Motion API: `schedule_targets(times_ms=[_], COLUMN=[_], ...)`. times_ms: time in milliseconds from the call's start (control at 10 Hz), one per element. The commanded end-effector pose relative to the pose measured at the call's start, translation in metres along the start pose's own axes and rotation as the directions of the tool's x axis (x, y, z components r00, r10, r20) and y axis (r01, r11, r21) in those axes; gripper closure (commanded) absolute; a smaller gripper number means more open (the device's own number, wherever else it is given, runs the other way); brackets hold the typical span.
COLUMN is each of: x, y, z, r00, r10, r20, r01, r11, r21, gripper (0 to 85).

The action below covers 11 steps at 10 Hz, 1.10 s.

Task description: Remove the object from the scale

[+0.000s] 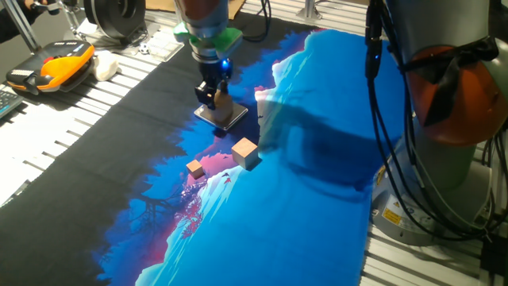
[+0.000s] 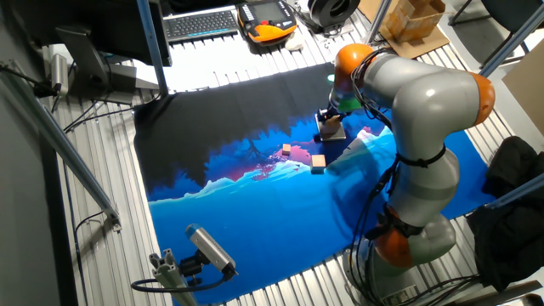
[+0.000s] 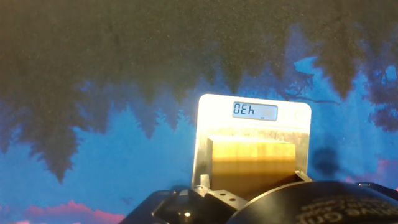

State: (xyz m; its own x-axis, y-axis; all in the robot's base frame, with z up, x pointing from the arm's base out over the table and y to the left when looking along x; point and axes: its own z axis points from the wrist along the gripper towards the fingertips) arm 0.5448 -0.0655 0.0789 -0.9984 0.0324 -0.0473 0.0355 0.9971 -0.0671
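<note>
The object is a light-tan wooden cube (image 1: 224, 105) resting on the scale (image 1: 232, 120), a thin silvery plate on the dark part of the mat. My gripper (image 1: 212, 97) is down at the cube, its dark fingers against the cube's left side. They do not clamp it yet. In the hand view the cube (image 3: 252, 160) sits on the near half of the scale (image 3: 211, 124), whose lit display (image 3: 255, 111) shows digits. From the other fixed view, the arm covers part of the scale (image 2: 332, 134).
A second wooden cube (image 1: 245, 151) and a much smaller orange-tan cube (image 1: 194, 168) lie on the blue mat in front of the scale. The arm's base (image 1: 452, 103) stands at the right. An orange pendant (image 1: 55, 65) and clutter sit at the far left.
</note>
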Motion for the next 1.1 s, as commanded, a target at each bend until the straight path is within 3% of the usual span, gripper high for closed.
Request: schedule_targets(times_ms=[0, 100, 200, 300, 500, 700, 1000], x=[-0.002, -0.006, -0.012, -0.016, -0.019, -0.018, -0.005], y=[-0.004, -0.010, -0.019, -0.027, -0.053, -0.071, -0.093], z=[-0.002, -0.007, -0.016, -0.028, -0.043, -0.047, -0.026], r00=[0.999, 0.996, 0.991, 0.989, 0.985, 0.981, 0.980], r10=[-0.034, -0.079, -0.116, -0.118, -0.153, -0.177, -0.196], r20=[-0.017, -0.040, -0.069, -0.084, -0.084, -0.079, -0.042], r01=[0.034, 0.079, 0.116, 0.115, 0.153, 0.178, 0.197], r11=[0.999, 0.997, 0.993, 0.993, 0.988, 0.984, 0.980], r21=[0.000, 0.008, -0.003, -0.038, -0.009, 0.005, 0.010], gripper=[68.0, 85.0, 85.0, 85.0, 85.0, 85.0, 85.0])
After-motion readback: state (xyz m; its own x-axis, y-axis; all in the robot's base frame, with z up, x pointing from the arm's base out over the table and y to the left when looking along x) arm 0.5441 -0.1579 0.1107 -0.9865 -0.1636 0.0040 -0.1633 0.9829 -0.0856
